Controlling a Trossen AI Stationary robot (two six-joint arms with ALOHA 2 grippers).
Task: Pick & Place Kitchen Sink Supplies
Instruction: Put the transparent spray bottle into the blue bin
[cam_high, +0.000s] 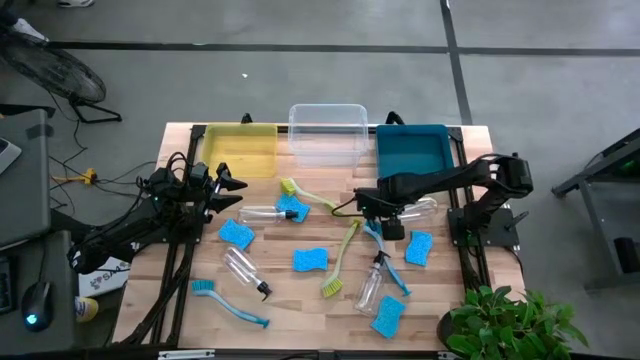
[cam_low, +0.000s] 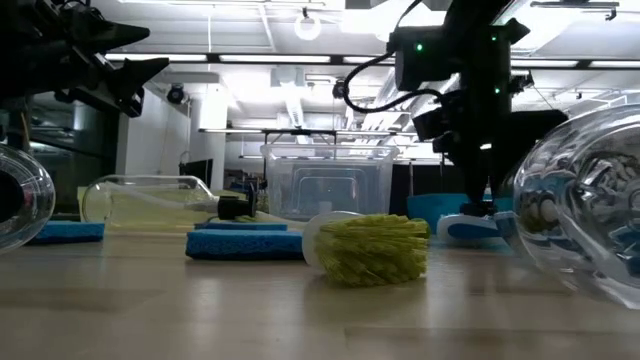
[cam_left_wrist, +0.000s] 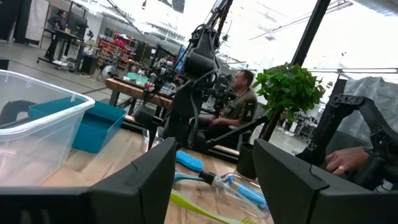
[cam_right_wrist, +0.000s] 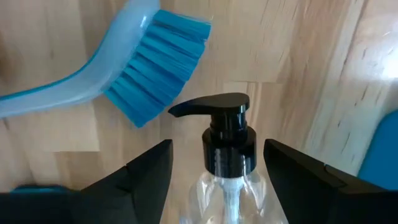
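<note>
Three bins (cam_high: 327, 130) are lined up along the table's (cam_high: 300, 300) far edge. In front of them, sponges (cam_high: 310, 260), brushes (cam_high: 228, 304) and spray bottles (cam_high: 243, 268) are scattered across the tabletop. The left gripper (cam_high: 228, 192) is held above the table's left side, near the leftmost bin. The right gripper (cam_right_wrist: 214, 165) is positioned right of centre, its fingers (cam_right_wrist: 146, 171) spread on either side of a bottle's nozzle (cam_right_wrist: 221, 134), with a brush head (cam_right_wrist: 158, 65) lying just beside it.

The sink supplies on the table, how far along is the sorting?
Nothing looks done: the yellow bin, clear plastic bin and teal bin appear empty. In hand: the right gripper, open, straddles a clear spray bottle with a black nozzle. Left: every sponge, brush and bottle; the left gripper waits.
</note>
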